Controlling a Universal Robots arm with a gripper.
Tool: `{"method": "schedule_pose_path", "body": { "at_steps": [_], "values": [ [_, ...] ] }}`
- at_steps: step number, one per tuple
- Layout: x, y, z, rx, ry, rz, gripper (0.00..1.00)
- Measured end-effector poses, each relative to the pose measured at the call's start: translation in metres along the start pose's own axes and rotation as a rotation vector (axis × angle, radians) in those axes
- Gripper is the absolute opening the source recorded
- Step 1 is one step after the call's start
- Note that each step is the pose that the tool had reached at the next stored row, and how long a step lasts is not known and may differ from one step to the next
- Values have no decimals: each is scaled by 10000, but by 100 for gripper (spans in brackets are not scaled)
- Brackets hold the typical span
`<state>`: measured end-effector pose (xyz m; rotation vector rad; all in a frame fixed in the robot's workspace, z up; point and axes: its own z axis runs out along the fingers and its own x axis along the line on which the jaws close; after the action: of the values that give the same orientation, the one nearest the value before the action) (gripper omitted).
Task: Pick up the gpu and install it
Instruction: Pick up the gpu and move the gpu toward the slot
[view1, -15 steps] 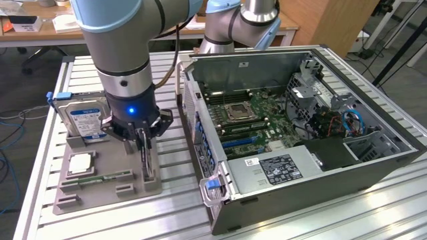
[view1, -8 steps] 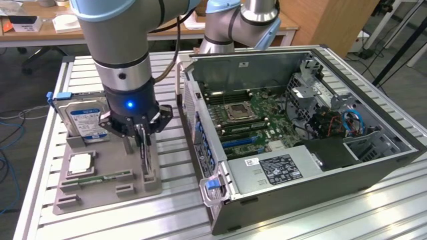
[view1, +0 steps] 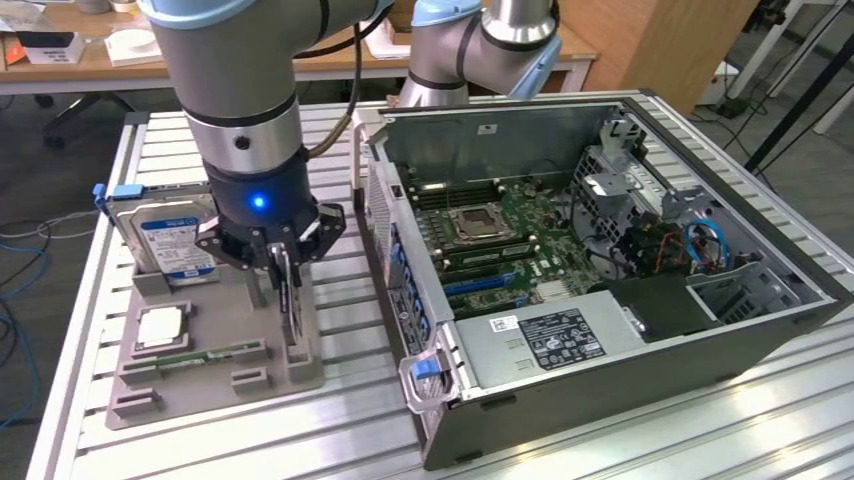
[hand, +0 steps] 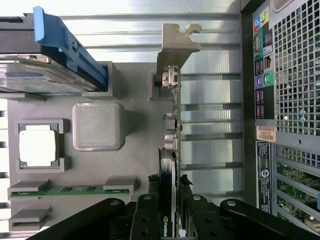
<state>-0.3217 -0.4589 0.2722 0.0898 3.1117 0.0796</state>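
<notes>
With the gripper (view1: 283, 264) pinching the gpu (hand: 170, 145) on edge in its holder (view1: 200, 388), the lift should go straight up, unskewed

A silver slatted aluminium table (view1: 694, 440) carries two things. A flat grey plastic holder tray (view1: 214, 388) sits toward the exterior view's left, and just beside it an open dark metal computer case (view1: 641, 370) lies on its side.

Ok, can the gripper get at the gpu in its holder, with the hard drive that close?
Looks like yes: the gripper sits over the gpu, shut on its top edge. The hard drive stands apart on one side, the computer case on the other.
</notes>
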Motion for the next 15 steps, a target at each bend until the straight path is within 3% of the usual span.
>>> {"method": "schedule_pose_path", "body": {
  "at_steps": [15],
  "values": [
    [0, 1, -20, 2, 7, 1, 26]
  ]
}}
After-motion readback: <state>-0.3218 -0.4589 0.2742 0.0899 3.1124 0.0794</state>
